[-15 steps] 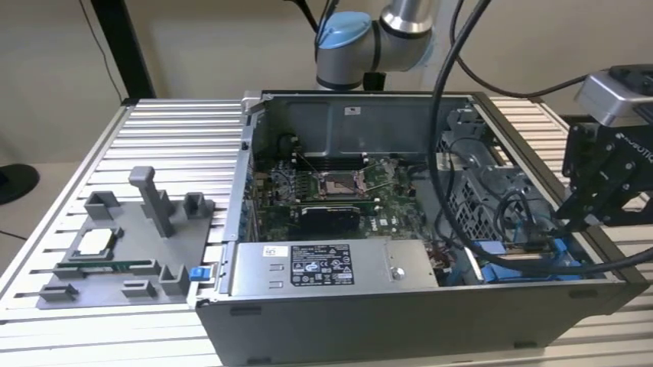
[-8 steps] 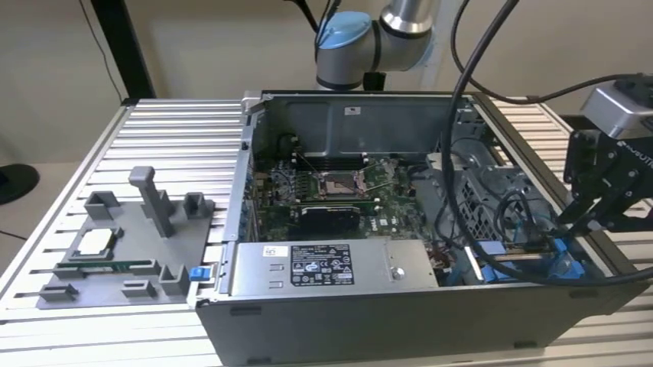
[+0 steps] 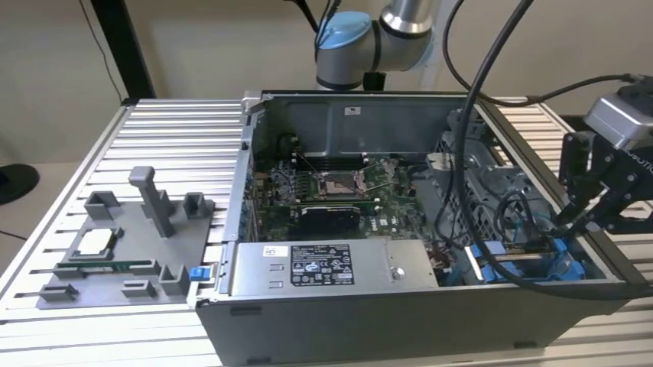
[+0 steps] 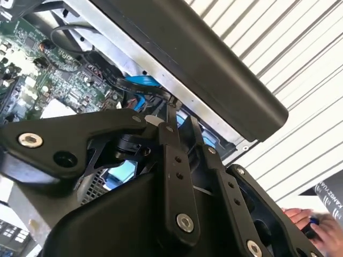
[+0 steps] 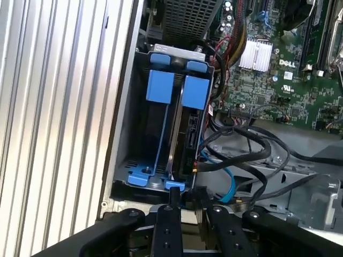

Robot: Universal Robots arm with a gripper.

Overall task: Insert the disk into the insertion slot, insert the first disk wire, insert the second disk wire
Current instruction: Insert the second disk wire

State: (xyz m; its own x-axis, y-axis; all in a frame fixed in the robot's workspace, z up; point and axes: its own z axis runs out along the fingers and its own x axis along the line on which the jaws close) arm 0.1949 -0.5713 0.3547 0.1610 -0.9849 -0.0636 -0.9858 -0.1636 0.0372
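My gripper [image 5: 186, 195], black metal bars studded with bolt heads, hangs at the mouth of the insertion slot [image 5: 127, 134], a grey sheet-metal bay with bright blue plastic rails in the corner of the open computer case [image 3: 408, 325] on the exterior view's right. It is open and grips nothing. The disk [image 5: 187, 126] stands on edge inside the slot, a thin dark slab under blue clip tabs. Just beside it, glossy black cables [image 5: 252, 150] loop and a light-blue flat cable [image 5: 229, 179] curls, crowding the side toward the green motherboard [image 5: 278, 85] and its finned silver heatsink [image 5: 259, 53]. The ribbed aluminium table [image 5: 53, 107] lies outside the case wall.
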